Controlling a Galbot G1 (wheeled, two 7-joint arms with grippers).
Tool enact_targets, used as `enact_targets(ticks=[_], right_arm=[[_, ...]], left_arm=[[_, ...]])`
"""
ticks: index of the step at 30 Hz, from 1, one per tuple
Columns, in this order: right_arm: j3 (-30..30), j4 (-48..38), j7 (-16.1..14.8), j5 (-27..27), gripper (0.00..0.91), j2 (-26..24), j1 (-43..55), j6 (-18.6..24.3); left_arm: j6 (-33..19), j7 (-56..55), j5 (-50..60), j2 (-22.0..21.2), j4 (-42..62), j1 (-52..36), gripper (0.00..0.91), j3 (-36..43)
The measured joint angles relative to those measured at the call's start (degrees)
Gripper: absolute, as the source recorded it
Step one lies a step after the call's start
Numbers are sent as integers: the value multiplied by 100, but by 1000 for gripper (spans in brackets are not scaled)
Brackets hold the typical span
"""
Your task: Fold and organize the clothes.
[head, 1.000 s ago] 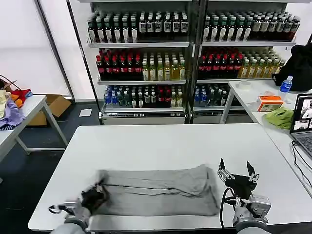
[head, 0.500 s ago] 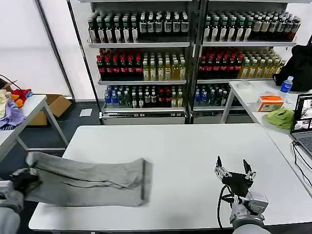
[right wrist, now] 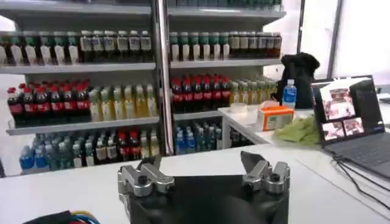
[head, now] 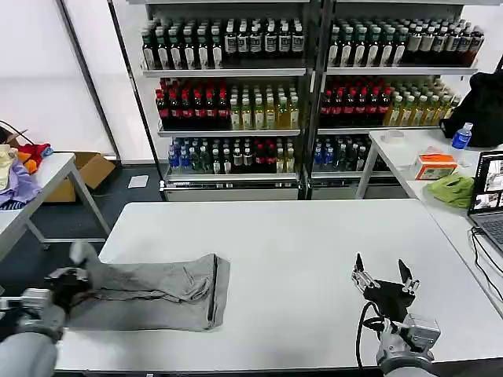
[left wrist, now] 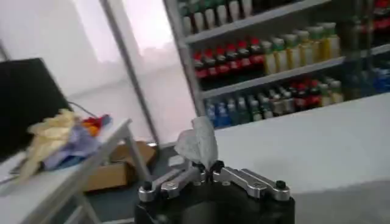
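**Left gripper pinching one grey shirt at the table's left edge**

My left gripper (head: 69, 280) had its fingers closed on a bunched corner of the shirt (head: 153, 292); in the left wrist view a tuft of grey cloth (left wrist: 196, 141) stood up from between the two closed fingers. It sat at the near left corner of the table (head: 299, 236), just past the edge. My right gripper (head: 383, 275) stood with its two fingers spread wide and pointing forward, holding nothing, over the near right part of the table, well apart from the shirt.

I counted one shirt. It lay in a long folded band on the left part of the table, running from the left gripper toward the middle, with a straight edge on its right end. I could not make out any print or collar.

Behind the table stood two shelving units (head: 306, 94), each with rows of bottles. A side table (head: 47, 177) on the left carried a heap of coloured cloth, and another (head: 428, 169) on the right carried one laptop (head: 487, 196), one orange box and one green cloth.
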Motion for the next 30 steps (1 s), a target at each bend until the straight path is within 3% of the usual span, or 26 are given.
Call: enact_targets(ticks=[9,18,19,20,21,30], right_arm=[[144,133,-20,-129,907,173,-284,91],[279,174,-29,-218,907,333,-560,212],[279,183,-30,-233,907,353,-580,215],[279,190,-30,-245,907,367,-595,219],[278,192,-34,-259,907,385,-608,223],[290,151,-77,-304,907,396,-645,259]], left_arm=[[318,-187,148,-696,-137,-358,0,1423],[537,-326,75,-901,-117,-814,0,2319],[551,-329,70,-915,-102,-857,111,2387],[566,-332,67,-935,-83,-898,806,2463],[577,-330,56,-958,-71,-928,907,2520],[624,-246,137,-1147,188,-1115,907,2764]])
